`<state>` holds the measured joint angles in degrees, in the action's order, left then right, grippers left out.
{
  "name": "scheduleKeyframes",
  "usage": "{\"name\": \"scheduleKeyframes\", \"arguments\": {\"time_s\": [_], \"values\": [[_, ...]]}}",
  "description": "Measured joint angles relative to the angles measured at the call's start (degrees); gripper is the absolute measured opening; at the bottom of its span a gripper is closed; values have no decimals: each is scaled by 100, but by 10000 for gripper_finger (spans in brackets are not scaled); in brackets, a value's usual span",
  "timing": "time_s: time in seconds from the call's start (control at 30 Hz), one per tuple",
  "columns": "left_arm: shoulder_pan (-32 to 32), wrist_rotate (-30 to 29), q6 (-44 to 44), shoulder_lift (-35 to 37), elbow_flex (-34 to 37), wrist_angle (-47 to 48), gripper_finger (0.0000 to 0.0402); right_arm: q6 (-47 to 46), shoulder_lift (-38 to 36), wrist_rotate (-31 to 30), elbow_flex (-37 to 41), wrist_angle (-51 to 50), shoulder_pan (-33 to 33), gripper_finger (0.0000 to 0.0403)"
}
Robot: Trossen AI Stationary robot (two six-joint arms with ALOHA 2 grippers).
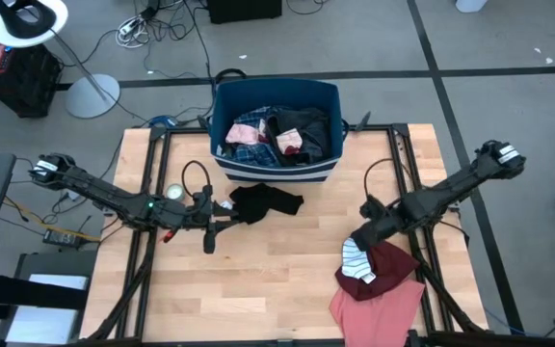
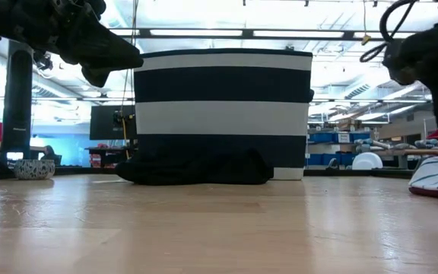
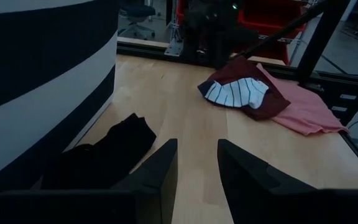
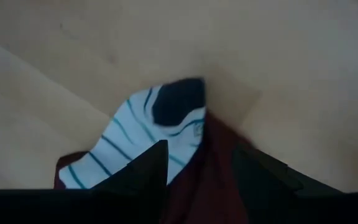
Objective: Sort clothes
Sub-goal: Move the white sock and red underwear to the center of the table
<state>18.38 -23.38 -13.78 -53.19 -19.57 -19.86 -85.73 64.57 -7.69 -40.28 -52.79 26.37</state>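
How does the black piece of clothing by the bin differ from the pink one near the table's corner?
The black garment lies crumpled against the striped bin; the salmon pink garment lies spread flatter at the table's front edge. The black one lies alone; the pink one has a maroon garment and striped sock on it. Both rest on the table, unheld.

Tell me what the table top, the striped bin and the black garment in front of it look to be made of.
Pale table top: apparently wood with a smooth, slightly glossy finish; plank seams and grain show.
Navy-and-white striped bin: material unclear; straight upright walls hold their shape, so stiff plastic or stiffened fabric.
Crumpled black garment: soft matte cloth, slumped in folds, probably a knit.
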Motion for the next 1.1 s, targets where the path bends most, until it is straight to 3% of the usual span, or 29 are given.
{"name": "scheduleKeyframes", "arguments": {"time_s": [0.17,0.37,0.53,0.87,1.1], "values": [[-1,-2,0,0,0,0,120,-409,617,91,3,509,394,178],[0,-1,0,0,0,-1,120,-485,1686,657,3,1278,646,178],[-1,-2,0,-2,0,-5,120,136,2463,776,-103,2283,578,163],[0,-13,-1,-2,0,-44,120,2677,2692,304,-264,3563,-869,13],[0,-13,0,-2,0,-46,120,4145,3142,563,-286,4745,-2142,12]]}}
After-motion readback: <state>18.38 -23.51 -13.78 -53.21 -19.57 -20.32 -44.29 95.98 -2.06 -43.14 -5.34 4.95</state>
